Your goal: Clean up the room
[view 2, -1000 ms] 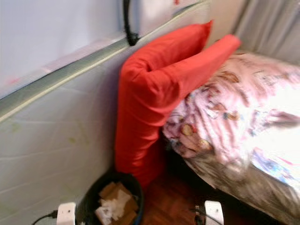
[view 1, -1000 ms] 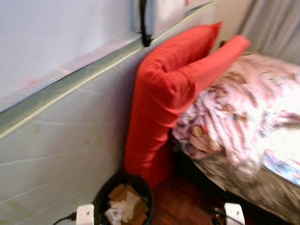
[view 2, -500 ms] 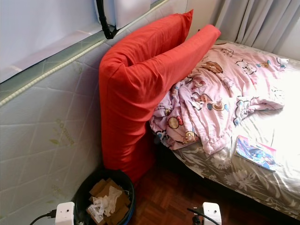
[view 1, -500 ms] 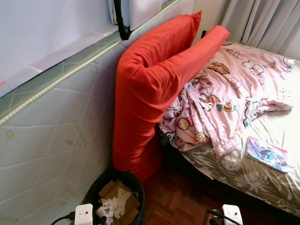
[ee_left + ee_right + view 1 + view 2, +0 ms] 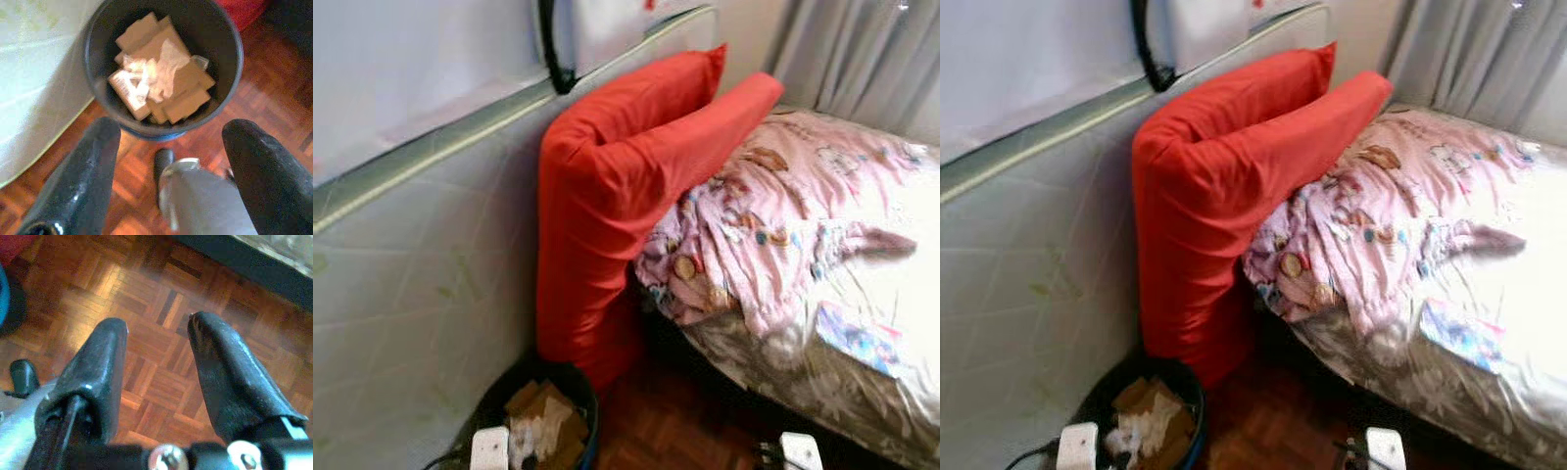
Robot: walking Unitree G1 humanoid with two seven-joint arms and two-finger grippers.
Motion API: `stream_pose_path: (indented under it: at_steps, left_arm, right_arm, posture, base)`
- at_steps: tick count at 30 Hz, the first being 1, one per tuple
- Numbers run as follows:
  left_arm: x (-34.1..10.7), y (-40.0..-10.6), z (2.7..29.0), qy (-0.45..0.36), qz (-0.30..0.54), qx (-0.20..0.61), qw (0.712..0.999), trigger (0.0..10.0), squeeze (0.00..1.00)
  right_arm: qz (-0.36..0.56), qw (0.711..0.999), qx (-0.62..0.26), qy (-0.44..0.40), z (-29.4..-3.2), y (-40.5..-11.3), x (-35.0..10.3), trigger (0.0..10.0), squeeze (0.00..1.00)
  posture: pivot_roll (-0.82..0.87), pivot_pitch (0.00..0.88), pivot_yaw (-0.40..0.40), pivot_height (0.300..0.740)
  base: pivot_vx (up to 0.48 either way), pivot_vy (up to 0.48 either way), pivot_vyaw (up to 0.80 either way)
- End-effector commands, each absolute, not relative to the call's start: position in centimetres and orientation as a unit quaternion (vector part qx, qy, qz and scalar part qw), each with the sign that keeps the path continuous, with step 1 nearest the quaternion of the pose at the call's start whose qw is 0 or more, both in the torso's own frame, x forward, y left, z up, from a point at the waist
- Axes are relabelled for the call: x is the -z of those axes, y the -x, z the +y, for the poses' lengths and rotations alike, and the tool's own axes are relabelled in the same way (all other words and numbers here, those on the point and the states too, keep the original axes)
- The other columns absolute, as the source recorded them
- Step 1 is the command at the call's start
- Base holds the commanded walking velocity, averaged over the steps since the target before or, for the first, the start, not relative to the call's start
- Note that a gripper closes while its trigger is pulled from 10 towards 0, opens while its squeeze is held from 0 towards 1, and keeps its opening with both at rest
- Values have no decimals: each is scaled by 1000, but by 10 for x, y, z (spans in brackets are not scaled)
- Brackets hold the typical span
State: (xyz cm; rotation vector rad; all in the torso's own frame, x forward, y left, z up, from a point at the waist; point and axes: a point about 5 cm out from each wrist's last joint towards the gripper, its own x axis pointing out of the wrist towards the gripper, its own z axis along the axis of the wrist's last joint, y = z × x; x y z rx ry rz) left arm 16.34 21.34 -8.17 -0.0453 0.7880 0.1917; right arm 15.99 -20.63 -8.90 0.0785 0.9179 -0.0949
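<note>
Hanging low over the parquet floor (image 5: 161,377), left gripper (image 5: 171,142) spread wide with nothing between its fingers, right gripper (image 5: 159,352) likewise parted and empty. Just ahead of the left gripper's fingertips: dark round bin (image 5: 230,73), holding cardboard scraps (image 5: 181,88) and crumpled clear plastic (image 5: 161,68), standing beside an upright white mattress (image 5: 421,294) propped against the wall. Beyond the bin, farther from the left gripper: long red pillow (image 5: 607,196), leaning against that mattress, its lower end reaching down to the bin's far rim. Ahead of the right gripper and well above it: bed (image 5: 783,382) with a grey floral sheet, rumpled pink cartoon-print blanket (image 5: 773,225) spread across it and touching the red pillow. Near the bed's close edge, beside the blanket: a thin colourful book (image 5: 857,343), lying flat. Behind the bed: grey curtains (image 5: 862,49). Head views slightly blurred.
</note>
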Motion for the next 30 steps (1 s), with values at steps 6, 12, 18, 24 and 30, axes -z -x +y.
stream_pose_path:
  at_steps: [6,12,18,24,30]
  left_arm:
    - [83,-164,208,17,386,-79,919,10000,0]
    - [83,-163,208,16,387,-78,919,10000,0]
    - [82,-164,207,17,385,-78,920,10000,0]
    - [82,-165,208,18,385,-81,919,10000,0]
    - [82,-166,209,17,386,-82,919,10000,0]
  right_arm:
    - [444,893,54,-35,-213,-155,90,10000,0]
    - [444,894,55,-34,-213,-154,90,10000,0]
    - [442,894,57,-34,-214,-155,89,10000,0]
    - [440,895,58,-35,-214,-156,89,10000,0]
    - [438,896,60,-38,-213,-157,89,10000,0]
  posture:
    - [24,20,-35,740]
    - [20,24,-33,740]
    - [18,54,-35,740]
    - [14,75,-33,740]
    - [4,87,-28,740]
  base:
    - [0,-405,0]
    - [0,-406,0]
    - [0,-405,0]
    - [0,-407,0]
    - [0,-406,0]
